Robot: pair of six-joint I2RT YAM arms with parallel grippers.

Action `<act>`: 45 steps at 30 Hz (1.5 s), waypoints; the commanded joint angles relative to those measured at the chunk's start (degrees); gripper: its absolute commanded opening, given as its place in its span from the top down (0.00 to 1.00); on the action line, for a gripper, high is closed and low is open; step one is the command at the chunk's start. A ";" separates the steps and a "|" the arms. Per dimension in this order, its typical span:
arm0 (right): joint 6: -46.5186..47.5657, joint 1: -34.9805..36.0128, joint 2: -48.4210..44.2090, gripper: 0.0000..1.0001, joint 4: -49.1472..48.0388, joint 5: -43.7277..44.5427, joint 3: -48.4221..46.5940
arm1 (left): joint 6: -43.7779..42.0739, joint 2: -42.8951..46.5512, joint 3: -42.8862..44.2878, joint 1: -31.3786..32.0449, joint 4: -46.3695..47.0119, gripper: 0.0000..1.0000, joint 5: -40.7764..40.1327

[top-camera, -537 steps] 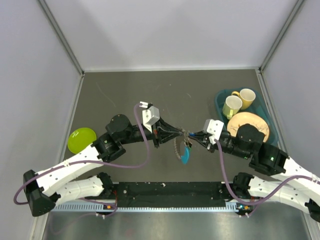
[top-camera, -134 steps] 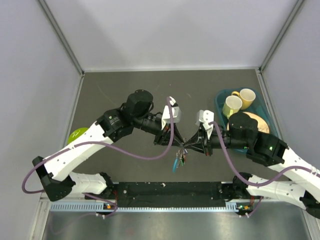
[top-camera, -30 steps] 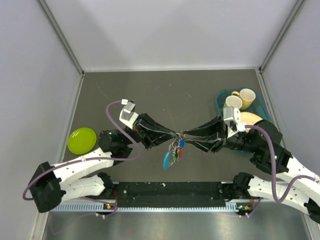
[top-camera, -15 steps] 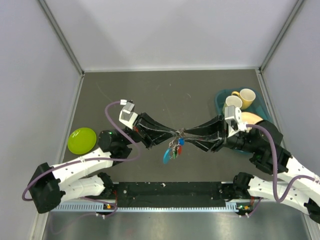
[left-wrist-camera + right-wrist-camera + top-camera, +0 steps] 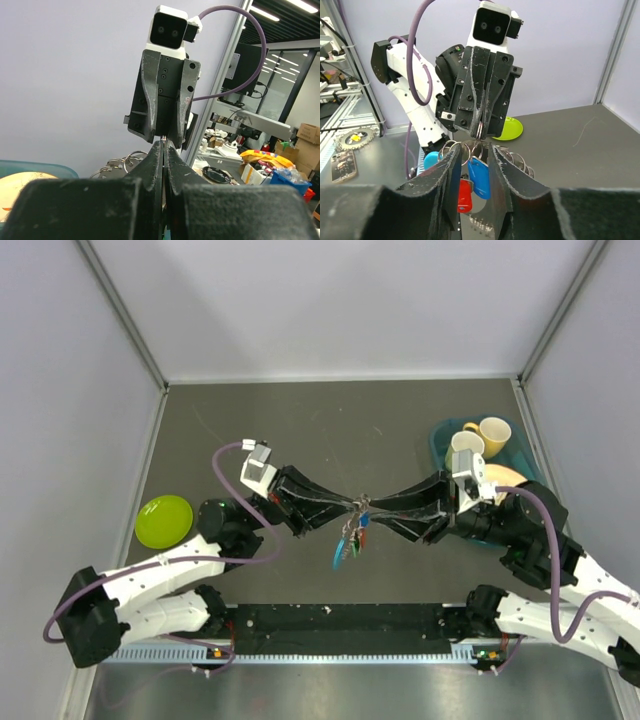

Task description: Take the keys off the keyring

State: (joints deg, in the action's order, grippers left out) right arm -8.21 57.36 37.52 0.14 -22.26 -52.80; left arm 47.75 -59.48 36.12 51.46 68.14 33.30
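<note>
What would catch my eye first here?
The two arms meet tip to tip above the middle of the table. The left gripper pinches the keyring, and the right gripper faces it. The keys, blue and red, dangle beneath them, and a lime-green dish sits at the table's left edge.

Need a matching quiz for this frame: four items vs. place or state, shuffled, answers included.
Items:
1. lime-green dish
2. yellow mugs
3. keys
4. left gripper

Place or state:
A. inside the teal bin
B. dangling under the keyring
C. on the table, far left
D. jaws shut on the keyring

Pairs: 1-C, 2-A, 3-B, 4-D
</note>
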 commanded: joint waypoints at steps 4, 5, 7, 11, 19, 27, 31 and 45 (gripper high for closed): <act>-1.37 0.56 0.45 0.74 -1.72 0.90 0.50 | -1.43 2.44 2.03 0.04 1.73 1.00 -2.89; -1.46 0.56 0.80 0.74 -1.64 1.08 0.59 | -1.43 2.44 2.11 0.04 1.65 1.00 -2.80; -1.37 0.64 0.98 0.74 -1.72 1.17 0.68 | -1.52 2.36 2.11 0.04 1.56 1.00 -2.89; -1.46 0.73 1.33 0.74 -1.72 1.52 0.50 | -1.52 2.35 2.11 0.04 1.56 1.00 -2.98; -1.29 0.82 1.86 0.94 -1.81 2.31 0.76 | -1.78 2.44 2.11 0.04 1.38 1.00 -3.33; -0.06 0.91 1.59 1.00 -1.46 4.06 2.78 | -4.59 4.02 2.29 0.04 -7.66 1.00 -9.99; 1.52 1.00 1.94 1.00 -0.76 4.94 3.05 | -5.47 4.90 1.85 0.04 -11.53 1.00 -13.60; 2.32 0.91 0.45 1.00 5.82 26.70 5.60 | -13.47 7.45 -0.34 -6.28 -27.87 1.00 -19.68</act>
State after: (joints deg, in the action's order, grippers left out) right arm -6.11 58.02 39.70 4.43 -7.20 -46.89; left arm 37.34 -54.30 36.10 48.73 43.29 16.32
